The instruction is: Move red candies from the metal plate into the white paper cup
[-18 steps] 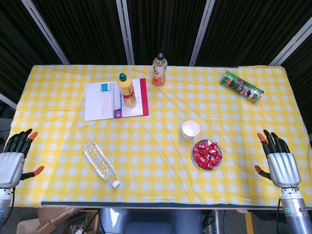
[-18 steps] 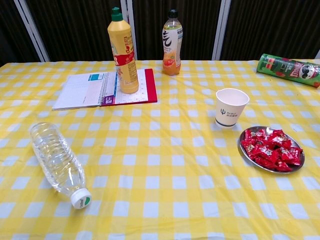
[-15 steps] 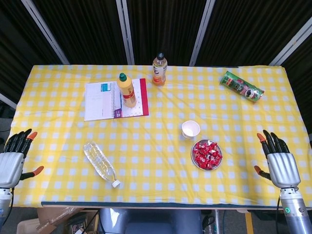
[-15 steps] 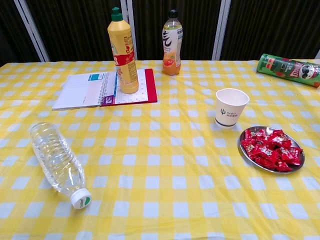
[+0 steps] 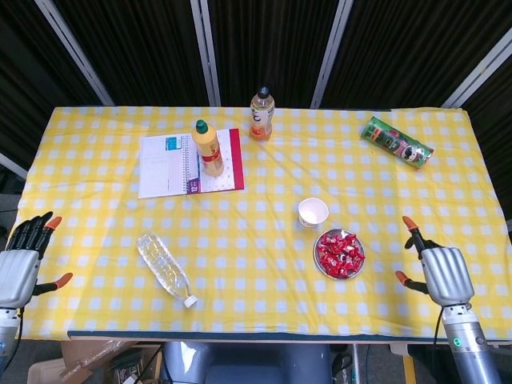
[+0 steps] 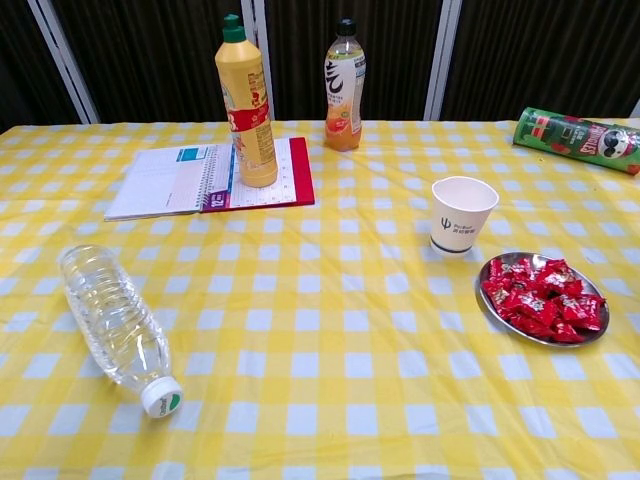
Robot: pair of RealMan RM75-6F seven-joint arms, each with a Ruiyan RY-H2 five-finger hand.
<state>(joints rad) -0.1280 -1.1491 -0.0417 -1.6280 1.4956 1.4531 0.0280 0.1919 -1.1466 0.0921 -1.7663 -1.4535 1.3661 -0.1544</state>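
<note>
Red candies (image 5: 339,252) lie untouched; right hand (image 5: 438,272) and left hand (image 5: 19,268) empty, left fingers spread, right index finger and thumb out, other fingers curled.

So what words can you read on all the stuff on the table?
None can be read for sure.
Green chip can: red lettering, too blurred.
White paper cup: small dark logo and print, too small.
Yellow bottle and orange drink bottle: labels blurred.
Notebook: print too small.
</note>
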